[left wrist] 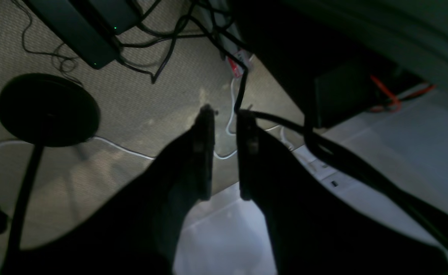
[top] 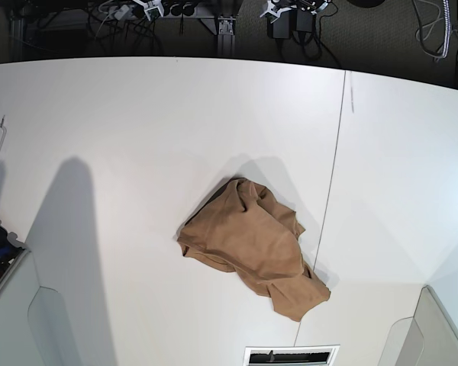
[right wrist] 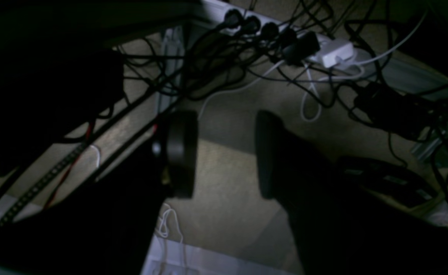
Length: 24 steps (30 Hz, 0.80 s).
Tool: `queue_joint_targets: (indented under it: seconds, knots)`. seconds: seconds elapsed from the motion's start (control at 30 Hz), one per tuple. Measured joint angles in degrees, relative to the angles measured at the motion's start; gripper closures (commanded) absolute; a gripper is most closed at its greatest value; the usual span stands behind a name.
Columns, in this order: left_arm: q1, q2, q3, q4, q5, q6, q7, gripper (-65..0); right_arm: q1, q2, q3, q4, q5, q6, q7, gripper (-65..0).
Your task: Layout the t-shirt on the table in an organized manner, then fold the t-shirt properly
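Dark fingers of the left gripper point(left wrist: 225, 151) are seen closest to the left wrist camera, parted by a narrow gap with nothing between them, over carpeted floor point(left wrist: 147, 99) strewn with black cables point(left wrist: 162, 42) and a round black stand base point(left wrist: 48, 110). Fingers of the right gripper point(right wrist: 227, 154) are spread wider, likewise empty, above carpet, a white power strip point(right wrist: 269, 28) and tangled leads. In the base view, the t-shirt point(top: 252, 244), tan-brown, is found crumpled in a heap near the middle of the white surface point(top: 122, 122), its lower right end across the thin dark seam point(top: 332, 175). Neither arm is seen over it.
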Motion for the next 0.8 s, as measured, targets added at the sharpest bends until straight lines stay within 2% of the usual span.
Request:
queue_joint_targets:
  seconds: [0.1,0.17,0.27,0.43,0.6,0.73,0.8]
  knots:
    - [0.0,0.02,0.0,1.25,0.52,-0.5,-0.02,-13.8,0.0,0.0,0.0,0.63,-1.62,0.0,0.02,-25.4]
    - [-0.02,0.0,0.0,1.77,0.5,-2.23,-0.04,-13.8,0.0,0.0,0.0,0.7,-3.43,0.0,0.04,-25.4]
    - [0.02,0.04,0.0,1.97,0.37,-2.23,-0.42,-13.8,0.0,0.0,0.0,0.7,-5.66,-0.02,0.02,-25.4]
    - [2.01,0.0,0.0,3.41,0.44,-2.23,-1.68,-13.8,-1.57,0.0,0.0,1.99,-5.64,0.0,0.07,-25.4]
    - [6.58,0.0,0.0,9.35,0.28,-2.4,-4.44,-13.8,-5.38,0.0,0.0,6.54,-5.64,0.0,0.02,-25.4]
    - [9.7,-0.04,-0.02,14.14,0.33,-2.4,-4.57,-13.8,-8.35,0.0,0.0,10.91,-5.66,0.04,-0.11,-25.4]
    - [11.32,-0.24,-0.02,16.59,-1.42,-3.61,-4.15,-13.8,-9.51,0.02,0.0,12.87,-5.66,0.44,-0.11,-25.4]
